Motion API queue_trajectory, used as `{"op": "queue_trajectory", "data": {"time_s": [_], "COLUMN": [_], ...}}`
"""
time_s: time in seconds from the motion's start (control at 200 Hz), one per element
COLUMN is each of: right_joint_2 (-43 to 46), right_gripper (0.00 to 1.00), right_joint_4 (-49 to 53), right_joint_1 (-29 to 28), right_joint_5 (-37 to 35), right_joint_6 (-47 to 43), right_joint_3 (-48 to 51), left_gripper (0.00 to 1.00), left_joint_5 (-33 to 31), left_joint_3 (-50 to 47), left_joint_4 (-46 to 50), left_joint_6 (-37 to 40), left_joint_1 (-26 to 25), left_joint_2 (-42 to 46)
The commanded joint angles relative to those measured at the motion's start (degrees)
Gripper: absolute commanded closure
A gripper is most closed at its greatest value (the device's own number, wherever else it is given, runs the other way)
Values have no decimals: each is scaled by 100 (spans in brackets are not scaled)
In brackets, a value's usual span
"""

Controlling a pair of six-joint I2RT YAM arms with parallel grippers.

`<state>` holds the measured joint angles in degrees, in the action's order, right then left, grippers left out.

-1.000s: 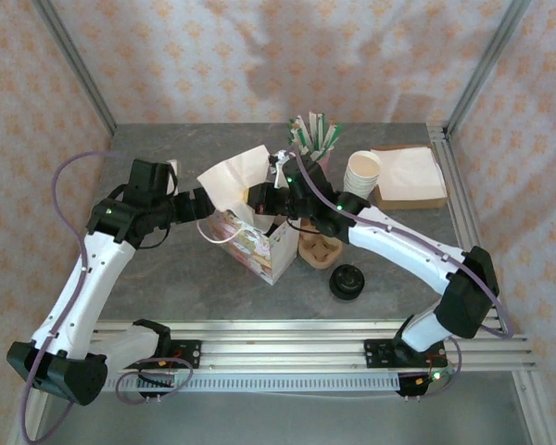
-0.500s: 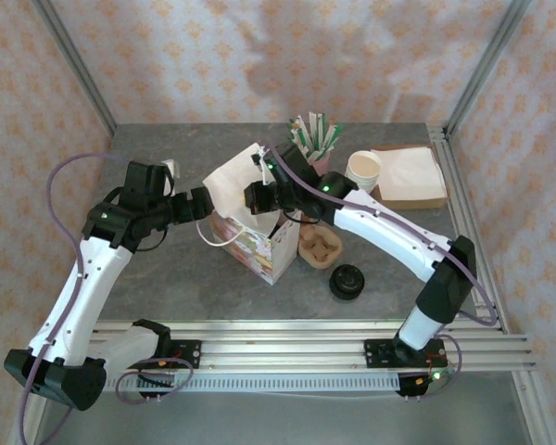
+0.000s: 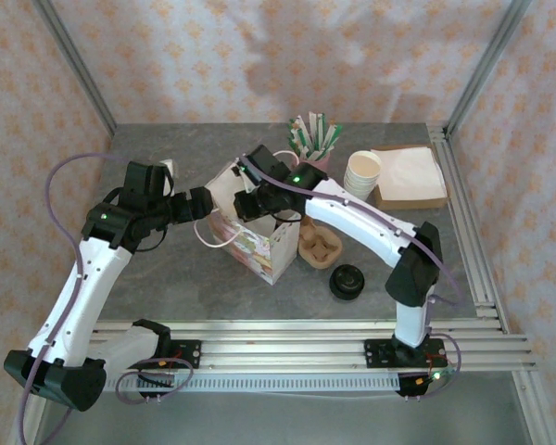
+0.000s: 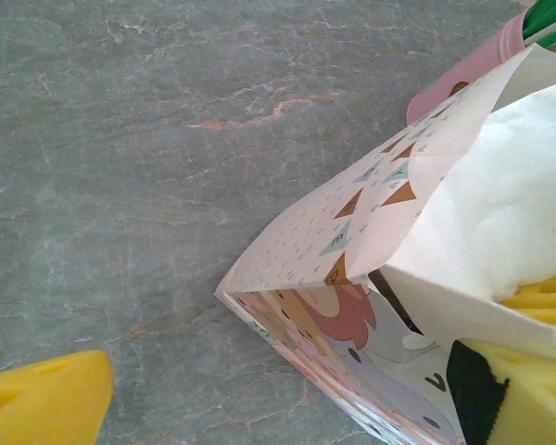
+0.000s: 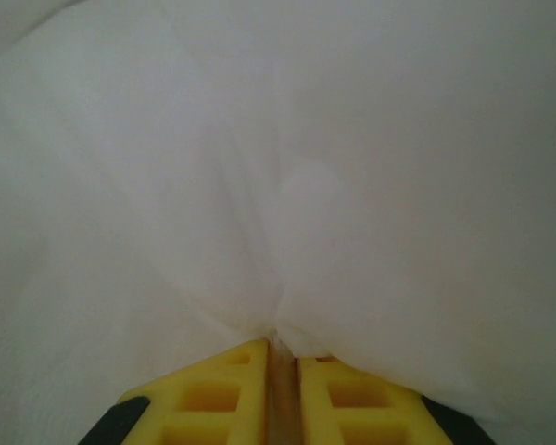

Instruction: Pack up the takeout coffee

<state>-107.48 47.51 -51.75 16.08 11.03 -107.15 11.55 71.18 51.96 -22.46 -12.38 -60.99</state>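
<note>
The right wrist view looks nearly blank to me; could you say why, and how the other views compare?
Right wrist: white tissue paper close to the lens, featureless, above the yellow fingers. Left wrist: evenly lit, the patterned bag sharp. Top external: even light, a soft shadow on the back wall.

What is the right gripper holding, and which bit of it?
The right gripper pinches the white tissue paper at a gathered fold, between its fingertips.

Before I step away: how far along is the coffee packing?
Done: nothing visibly packed; a stack of black lids sits beside the cup carrier. In hand: right gripper pinches white tissue in the gift bag, open left gripper straddles its wall. Left: bag the cups, lids and carrier.
</note>
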Motion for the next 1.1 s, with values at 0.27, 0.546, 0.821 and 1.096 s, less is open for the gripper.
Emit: {"op": "queue_trajectory", "data": {"time_s": [0.27,0.546,0.821,1.096], "right_joint_2": [-16,649,1207,1291], "right_gripper": [67,54,51,54], "right_joint_4": [394,-286,-989,-1266], "right_joint_1": [-60,-66,-63,-64], "right_joint_5": [-129,121,-277,-702], "right_joint_6": [-161,133,283,339], "right_joint_3": [-483,-230,199,339], "left_gripper": [6,6,6,6], "left_joint_5": [-133,-171,-145,-273], "left_joint_3": [107,91,99,319], "left_joint_4": [80,105,88,248], "left_joint_6": [77,107,89,198], "left_joint_1": [-46,-45,-52,-50], "left_joint_2": [114,150,164,209]}}
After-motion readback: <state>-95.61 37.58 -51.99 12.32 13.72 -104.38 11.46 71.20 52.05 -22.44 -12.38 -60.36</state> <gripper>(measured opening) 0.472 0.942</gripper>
